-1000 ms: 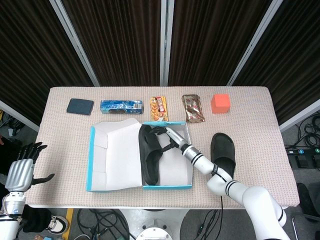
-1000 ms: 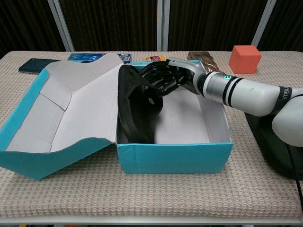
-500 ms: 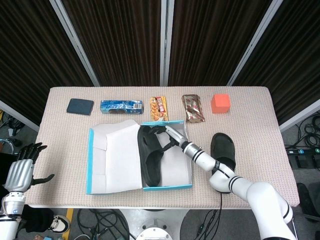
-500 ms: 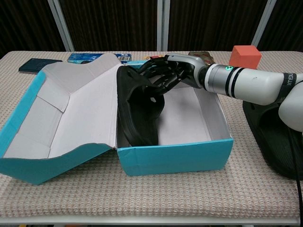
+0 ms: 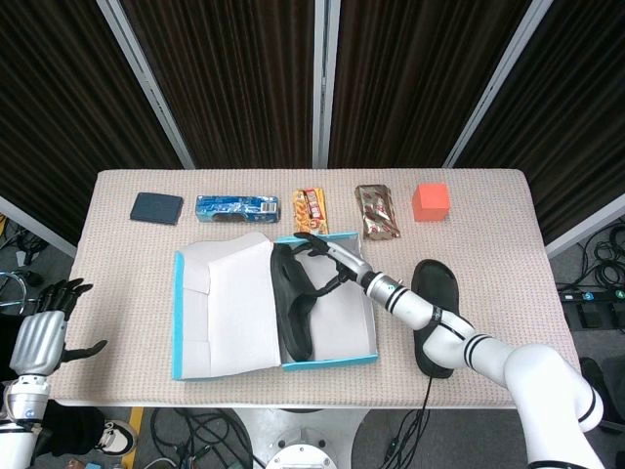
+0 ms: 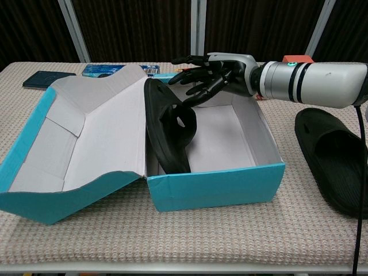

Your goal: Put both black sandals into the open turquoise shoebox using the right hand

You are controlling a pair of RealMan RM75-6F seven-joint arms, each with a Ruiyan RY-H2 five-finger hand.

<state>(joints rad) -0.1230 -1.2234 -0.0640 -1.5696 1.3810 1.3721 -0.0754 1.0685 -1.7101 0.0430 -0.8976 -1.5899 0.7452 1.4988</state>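
Beige woven tabletop [image 5: 488,210] | right hand [image 6: 215,73] hovers empty, fingers spread, above open turquoise cardboard shoebox [image 6: 215,184] | first black rubber sandal [image 6: 169,132] leans on edge inside | next: swing right of shoebox, grasp second black rubber sandal [image 6: 333,158] firmly by its strap.

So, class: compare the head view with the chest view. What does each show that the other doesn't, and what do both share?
Only the head view shows the left hand, open off the table's left edge, and the whole row of items along the far edge, including the snack packs.

Only the chest view shows the box's turquoise front wall face-on and the sandal in the box standing on edge.

Both show the shoebox, that sandal, the right hand open above it, and the second sandal on the table.
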